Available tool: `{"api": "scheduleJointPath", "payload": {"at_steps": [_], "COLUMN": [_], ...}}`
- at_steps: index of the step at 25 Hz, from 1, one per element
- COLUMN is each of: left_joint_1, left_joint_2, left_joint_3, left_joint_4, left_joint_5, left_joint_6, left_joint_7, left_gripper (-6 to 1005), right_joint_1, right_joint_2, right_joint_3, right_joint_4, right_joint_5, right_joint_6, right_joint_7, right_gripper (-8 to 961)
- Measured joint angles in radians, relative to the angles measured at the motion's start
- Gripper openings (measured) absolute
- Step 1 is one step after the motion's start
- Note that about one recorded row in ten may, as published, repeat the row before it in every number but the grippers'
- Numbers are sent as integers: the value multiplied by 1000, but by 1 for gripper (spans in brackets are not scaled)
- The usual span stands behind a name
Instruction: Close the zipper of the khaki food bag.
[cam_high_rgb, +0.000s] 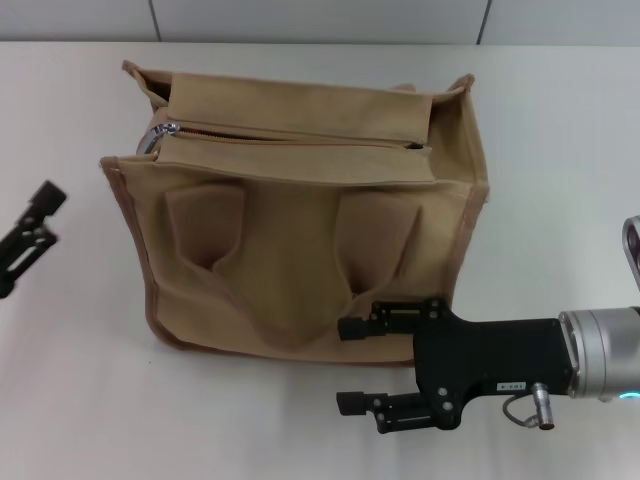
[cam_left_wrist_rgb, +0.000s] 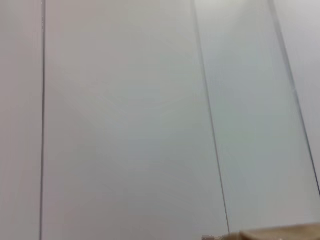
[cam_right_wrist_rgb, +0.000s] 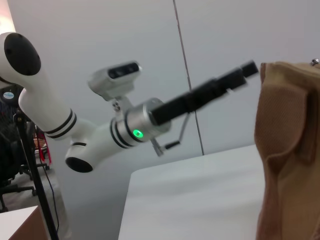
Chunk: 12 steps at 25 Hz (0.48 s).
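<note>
The khaki food bag (cam_high_rgb: 300, 240) stands upright in the middle of the white table, handles hanging down its front. The zipper (cam_high_rgb: 300, 137) runs across its top. Its silver slider (cam_high_rgb: 163, 132) sits at the left end. My right gripper (cam_high_rgb: 350, 365) is open and empty, low in front of the bag's right front corner, one finger close to the bag's bottom edge. My left gripper (cam_high_rgb: 38, 212) is off to the left, apart from the bag. The right wrist view shows the bag's side (cam_right_wrist_rgb: 287, 150) and the left arm's gripper (cam_right_wrist_rgb: 246, 70) beside it.
The white table (cam_high_rgb: 560, 200) spreads around the bag on all sides. A grey panelled wall (cam_left_wrist_rgb: 125, 125) stands behind. The left wrist view shows only that wall and a sliver of the bag (cam_left_wrist_rgb: 280, 233).
</note>
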<state>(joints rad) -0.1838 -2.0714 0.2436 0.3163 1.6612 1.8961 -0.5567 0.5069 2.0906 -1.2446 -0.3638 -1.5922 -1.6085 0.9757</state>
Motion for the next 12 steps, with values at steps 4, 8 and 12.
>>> {"api": "scheduleJointPath", "payload": {"at_steps": [4, 8, 12], "left_joint_1": [-41, -93, -133], "left_joint_2": [0, -1, -7], "left_joint_3": [32, 135, 137], "left_joint_4": [-23, -36, -53], "left_joint_5": [15, 23, 15], "left_joint_6": [-74, -147, -179], "left_joint_7": [5, 16, 33], "left_gripper": [786, 784, 782], "right_joint_1": [2, 3, 0], "right_joint_2": [0, 0, 0], "right_joint_3": [0, 6, 9], "right_joint_4": [14, 31, 55], "right_joint_5": [14, 16, 16], "right_joint_6": [0, 1, 2], "right_joint_7": [-19, -30, -52], "right_gripper": [734, 734, 734]}}
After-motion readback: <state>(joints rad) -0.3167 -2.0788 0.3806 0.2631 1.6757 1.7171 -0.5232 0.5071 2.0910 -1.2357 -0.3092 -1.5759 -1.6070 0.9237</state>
